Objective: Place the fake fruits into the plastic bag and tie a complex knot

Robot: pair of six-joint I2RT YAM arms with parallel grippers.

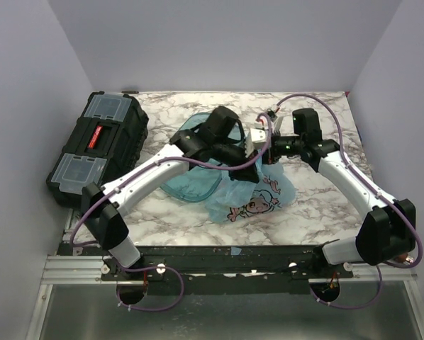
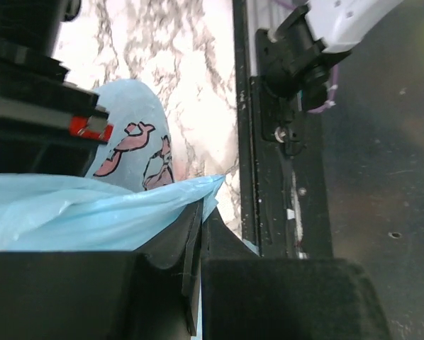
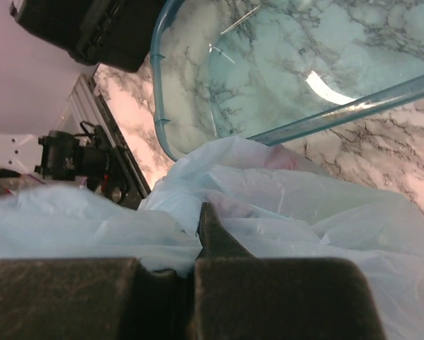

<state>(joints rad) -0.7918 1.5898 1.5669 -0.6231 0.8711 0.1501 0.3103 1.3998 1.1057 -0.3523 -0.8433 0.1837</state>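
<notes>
The light-blue plastic bag (image 1: 253,196) with its pink cartoon print lies on the marble table in front of the teal tray (image 1: 188,185). Both grippers meet over its top edge. My left gripper (image 1: 242,157) is shut on a fold of the bag's film, which shows in the left wrist view (image 2: 91,212) at the fingertips (image 2: 198,212). My right gripper (image 1: 267,152) is shut on another fold of the bag (image 3: 304,212). No fruit shows plainly; a faint pinkish patch (image 3: 279,159) shows through the film. I see no knot.
A black toolbox (image 1: 98,145) stands at the table's left edge. The clear teal oval tray (image 3: 339,113) sits just behind the bag. The black frame rail (image 2: 276,142) runs along the near table edge. Purple cables hang over both arms.
</notes>
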